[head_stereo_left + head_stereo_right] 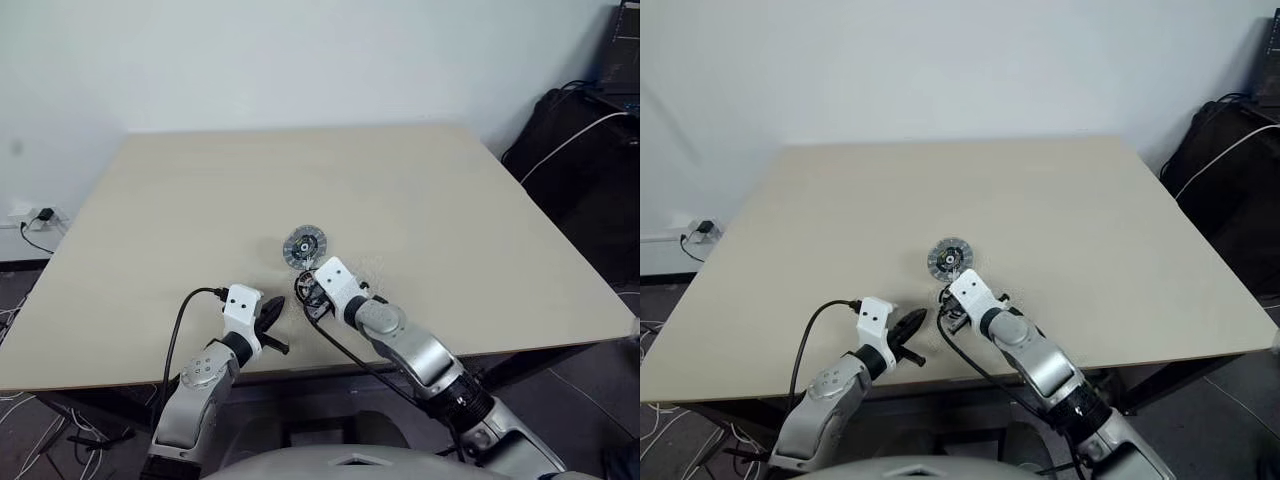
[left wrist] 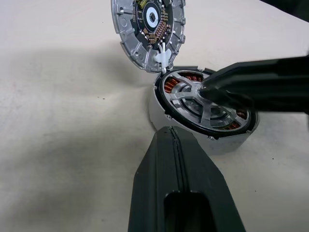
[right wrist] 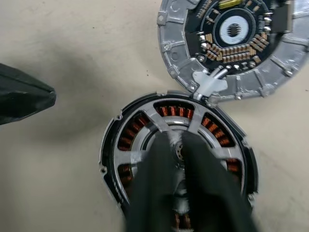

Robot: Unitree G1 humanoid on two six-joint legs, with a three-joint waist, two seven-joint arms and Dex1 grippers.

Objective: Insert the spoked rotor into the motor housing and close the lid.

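Rotor [image 3: 181, 145] sits inside the housing [image 2: 159, 104] on the table [image 1: 400, 190], spokes over the copper windings, so insertion looks done or nearly so. Right pincer [image 3: 179, 145] is closed, tips pinched at the rotor hub; can't tell if it's gripping or just pressing it down. Left pincer [image 2: 176, 140] is closed and empty, hovering just beside the housing. Lid [image 3: 231, 43] stands tilted open, touching the housing rim. Left to do: close the lid.
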